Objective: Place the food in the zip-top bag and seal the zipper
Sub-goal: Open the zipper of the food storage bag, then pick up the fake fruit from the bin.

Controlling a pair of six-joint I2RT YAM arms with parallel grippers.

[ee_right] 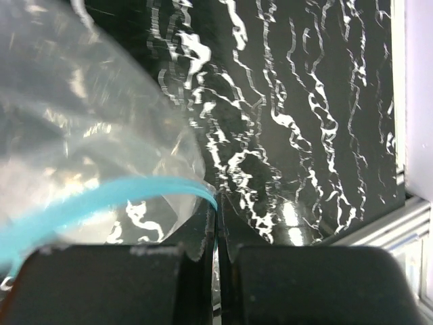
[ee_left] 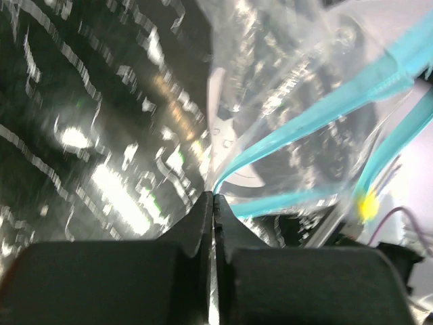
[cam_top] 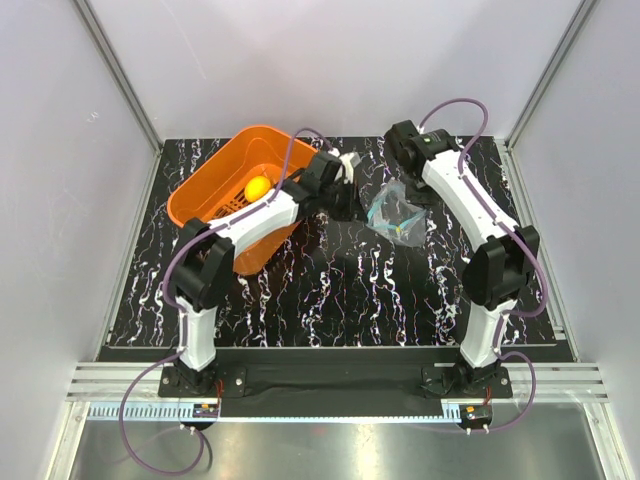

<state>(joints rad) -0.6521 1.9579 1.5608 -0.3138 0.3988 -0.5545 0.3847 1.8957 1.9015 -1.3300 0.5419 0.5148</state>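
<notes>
bag (cam_top: 395, 215) held at both zipper (ee_left: 298, 122) ends, far-middle of the table (cam_top: 330, 290), apparently not loaded.
left claw (ee_left: 214, 203) and right claw (ee_right: 216, 203) are each clenched on a zipper end; a yellow fruit (cam_top: 258, 187) lies in the basket (cam_top: 215, 170), so i judge one claw must let go to fetch it.

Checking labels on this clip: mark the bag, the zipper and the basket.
bag (cam_top: 393, 212), top view, clear body.
zipper (ee_left: 318, 114), left wrist view, upper blue strip.
basket (cam_top: 212, 178), top view, left inner wall.
</notes>
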